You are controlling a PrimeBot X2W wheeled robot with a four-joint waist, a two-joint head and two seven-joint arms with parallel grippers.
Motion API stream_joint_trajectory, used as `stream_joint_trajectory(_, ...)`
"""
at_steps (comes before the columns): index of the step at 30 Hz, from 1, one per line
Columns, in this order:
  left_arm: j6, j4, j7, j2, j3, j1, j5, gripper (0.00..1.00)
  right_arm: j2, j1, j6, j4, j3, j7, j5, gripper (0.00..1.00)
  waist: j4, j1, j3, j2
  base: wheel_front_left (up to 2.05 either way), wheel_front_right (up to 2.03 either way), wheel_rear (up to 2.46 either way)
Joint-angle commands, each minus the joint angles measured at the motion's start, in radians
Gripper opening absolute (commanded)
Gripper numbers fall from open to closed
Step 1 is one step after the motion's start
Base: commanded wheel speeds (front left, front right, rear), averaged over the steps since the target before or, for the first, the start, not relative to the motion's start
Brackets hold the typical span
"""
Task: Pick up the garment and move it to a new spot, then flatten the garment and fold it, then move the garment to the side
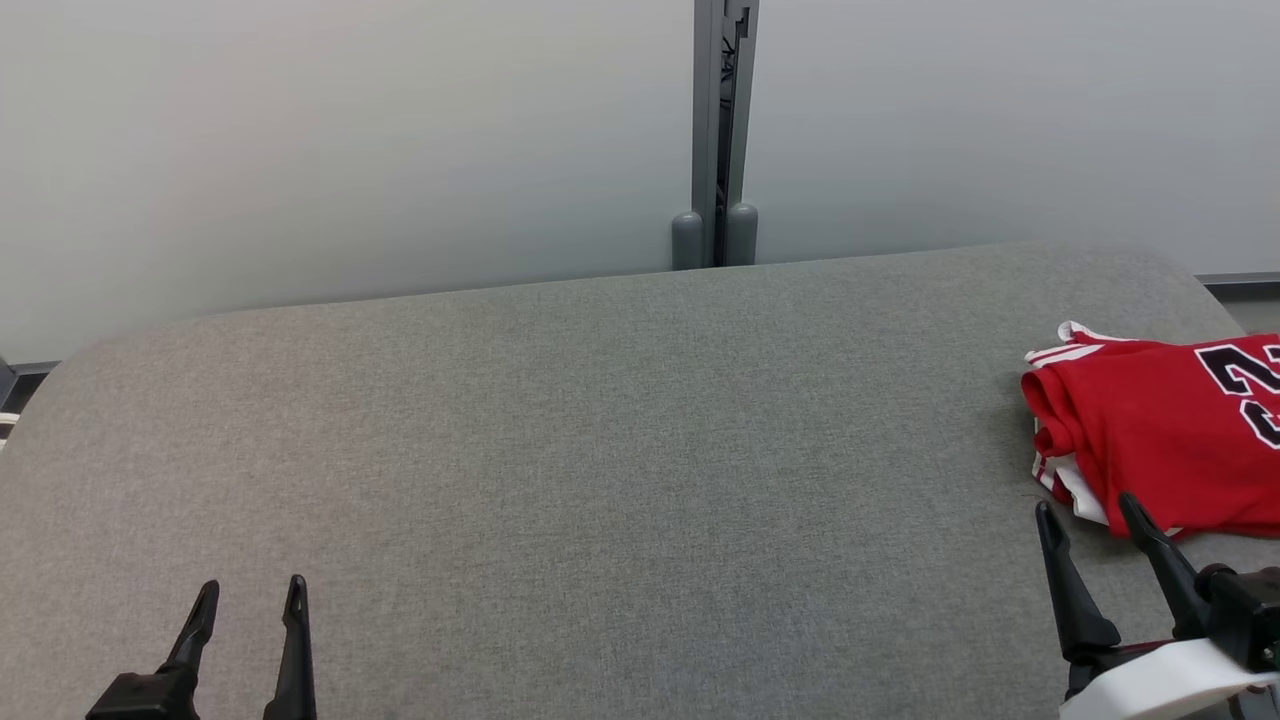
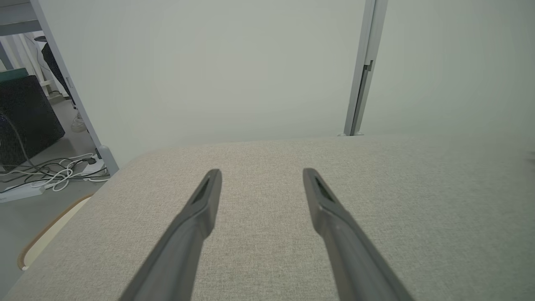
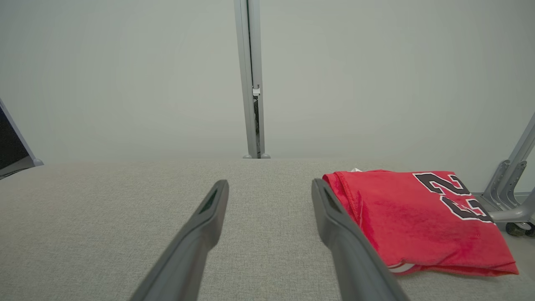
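The garment (image 1: pixel 1160 440) is a red jersey with black numbers and white trim, lying folded at the right edge of the grey fabric table (image 1: pixel 600 450). In the right wrist view the garment (image 3: pixel 418 217) sits just right of the right finger. My right gripper (image 1: pixel 1090 515) hovers at the jersey's near-left corner, open and holding nothing; the right gripper (image 3: pixel 269 188) has bare table between its fingers. My left gripper (image 1: pixel 250 595) is open at the lower left, far from the jersey. In its own view the left gripper (image 2: pixel 261 175) is over bare table.
A pale partition wall with a grey post (image 1: pixel 715 130) stands behind the table. Cables (image 2: pixel 54 171) lie on the floor off the table's left side. A grey wheeled stand (image 3: pixel 512 200) stands beyond the table's right end.
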Motion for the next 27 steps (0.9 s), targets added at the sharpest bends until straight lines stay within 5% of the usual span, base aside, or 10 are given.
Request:
stream_joint_trajectory(1, 0.003, -0.005, 0.003, 0.006, 0.001, 0.007, 0.003, 1.0, 0.0, 0.009, 0.0, -0.005, -0.004, 0.0, 0.0, 1.0, 0.002, 0.0, 0.0, -0.0001, 0.0, 0.0, 0.0)
stream_joint_trajectory(27, 0.047, -0.034, 0.036, 0.004, -0.022, 0.009, 0.011, 1.0, 0.004, 0.017, 0.0, -0.011, -0.006, 0.01, 0.002, 1.0, 0.013, 0.0, -0.006, -0.0001, 0.0, 0.0, 0.0)
